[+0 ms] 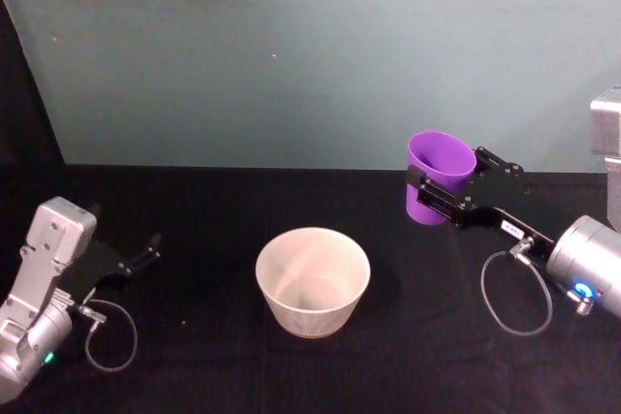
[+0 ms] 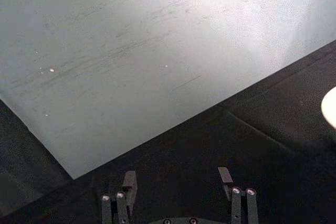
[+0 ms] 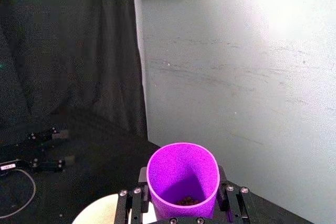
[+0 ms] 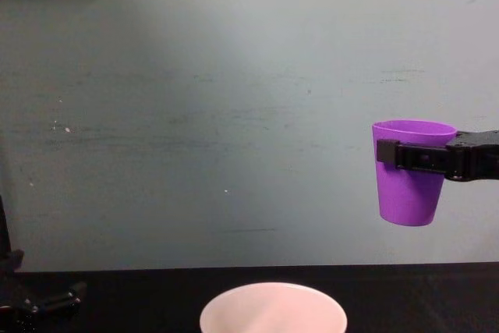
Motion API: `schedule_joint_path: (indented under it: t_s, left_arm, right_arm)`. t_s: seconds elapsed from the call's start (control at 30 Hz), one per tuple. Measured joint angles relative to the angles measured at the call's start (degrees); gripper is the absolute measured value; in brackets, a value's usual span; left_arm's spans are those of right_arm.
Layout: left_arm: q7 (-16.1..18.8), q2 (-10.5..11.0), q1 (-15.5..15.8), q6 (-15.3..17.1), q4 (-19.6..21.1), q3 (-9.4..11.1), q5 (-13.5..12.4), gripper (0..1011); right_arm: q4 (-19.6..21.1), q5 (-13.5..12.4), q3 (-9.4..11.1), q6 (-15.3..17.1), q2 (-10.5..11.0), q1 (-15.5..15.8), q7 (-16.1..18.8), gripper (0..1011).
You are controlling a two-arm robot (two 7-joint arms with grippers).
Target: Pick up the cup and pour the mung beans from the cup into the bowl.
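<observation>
Left tool [image 2: 177, 178] rests open at the surface's [image 1: 194, 356] left, well clear. Bowl [image 1: 310, 317] sits centre, seemingly empty. Right tool [image 1: 446, 189] grips the cup [image 1: 441, 157] upright, high and right of the bowl. Carry stage: next, shift left over the rim, then tip. Nothing stands between them; the wall [image 1: 291, 46] is close behind.
</observation>
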State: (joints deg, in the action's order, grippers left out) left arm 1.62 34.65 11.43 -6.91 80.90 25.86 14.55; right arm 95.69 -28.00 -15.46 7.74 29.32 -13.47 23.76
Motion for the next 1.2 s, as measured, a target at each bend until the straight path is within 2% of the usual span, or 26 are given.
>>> schedule_joint_path:
  t_s: [0.93, 1.2]
  left_arm:
    - [0.0, 0.0, 0.0, 0.0, 0.0, 0.0, 0.0, 1000]
    - [0.0, 0.0, 0.0, 0.0, 0.0, 0.0, 0.0, 1000]
  right_arm:
    - [-0.1, 0.0, 0.0, 0.0, 0.0, -0.1, 0.0, 722]
    - [-6.3, -0.1, -1.7, -2.2, -0.4, -3.8, 1.9, 722]
